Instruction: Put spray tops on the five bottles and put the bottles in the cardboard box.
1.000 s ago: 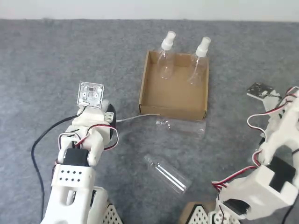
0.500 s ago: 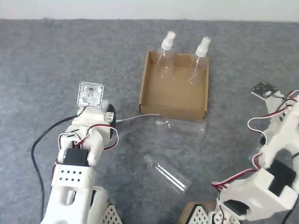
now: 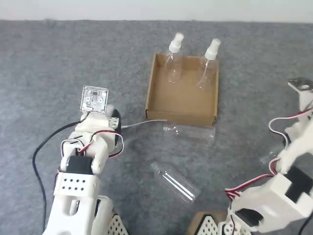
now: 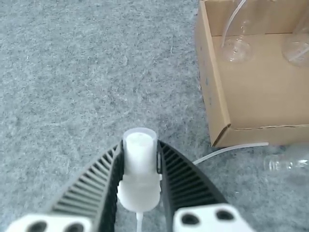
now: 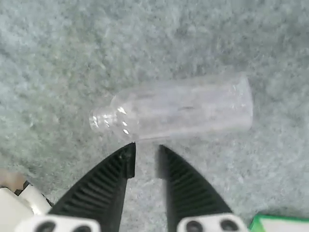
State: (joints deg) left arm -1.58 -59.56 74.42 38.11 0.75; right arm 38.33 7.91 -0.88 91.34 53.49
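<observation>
The box (image 3: 182, 98) holds two topped bottles (image 3: 173, 61). Off to the box's right, a bare bottle (image 5: 178, 108) lies under the right hand (image 5: 145, 149), which is nearly closed and empty. It should widen first, then grip the bottle mid-body. Left of the box, the left hand (image 4: 140, 145) clamps a spray top (image 4: 139, 179).

You were at a robotics bench, more a lab or hobby test setup than a lived-in room. You had a grey felt mat (image 3: 73, 54) spread over the whole table and a plain white wall (image 3: 146, 9) behind it. The white plastic left arm (image 3: 78, 191) and right arm (image 3: 281, 196) showed bare servo wires (image 3: 244, 186) and stood on perforated base plates (image 3: 115, 225).
</observation>
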